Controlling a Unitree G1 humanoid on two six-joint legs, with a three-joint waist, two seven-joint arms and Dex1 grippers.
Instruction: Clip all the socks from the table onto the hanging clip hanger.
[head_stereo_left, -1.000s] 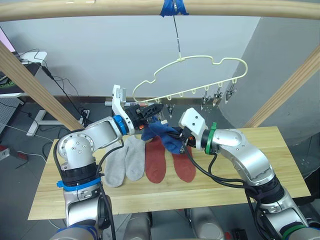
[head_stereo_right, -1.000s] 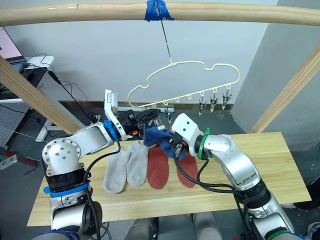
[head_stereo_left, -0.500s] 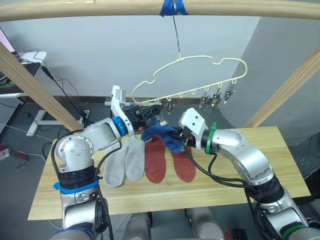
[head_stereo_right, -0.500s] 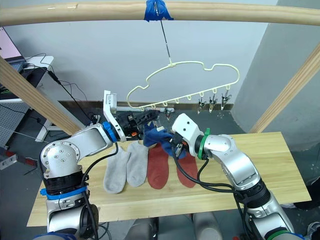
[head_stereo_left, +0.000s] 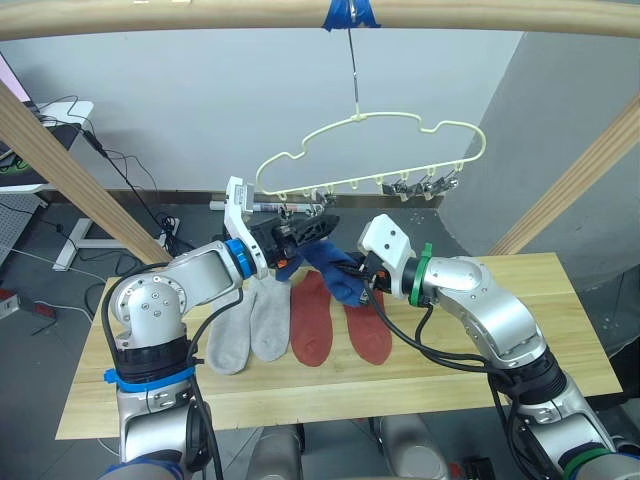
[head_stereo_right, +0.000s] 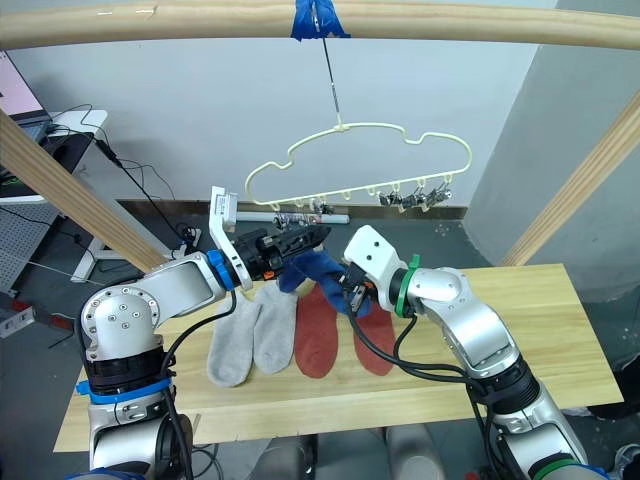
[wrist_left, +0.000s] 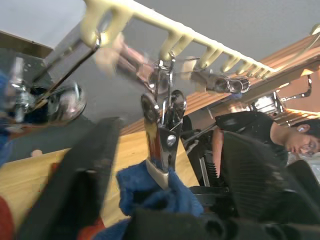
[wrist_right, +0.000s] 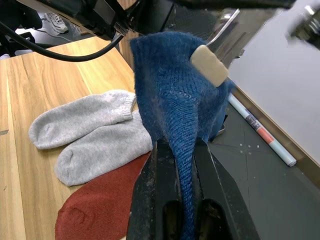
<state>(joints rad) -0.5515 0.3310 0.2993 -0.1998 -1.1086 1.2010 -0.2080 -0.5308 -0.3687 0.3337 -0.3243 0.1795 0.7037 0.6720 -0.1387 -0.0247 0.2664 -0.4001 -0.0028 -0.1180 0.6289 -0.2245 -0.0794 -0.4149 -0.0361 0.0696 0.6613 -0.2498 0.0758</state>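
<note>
Head views: right gripper (head_stereo_left: 362, 281) with jaws clamped on a blue sock (head_stereo_left: 335, 268), held above the desk (head_stereo_left: 560, 330) beneath the pale yellow clip hanger (head_stereo_left: 370, 150). Left gripper (head_stereo_left: 312, 227) raised to the row of clips, jaws parted around the sock's upper edge. Two grey socks (head_stereo_left: 250, 322) and two rust red socks (head_stereo_left: 330, 320) flat on the desk, side by side; second red sock partly hidden by the right arm.

Left wrist view: jaws wide apart, either side of a metal clip (wrist_left: 162, 137) biting the blue fabric (wrist_left: 155, 192); neighbouring clips blurred.

Right wrist view: jaws closed on the sock's lower part; clip pad (wrist_right: 210, 65) pressed on its upper edge
</note>
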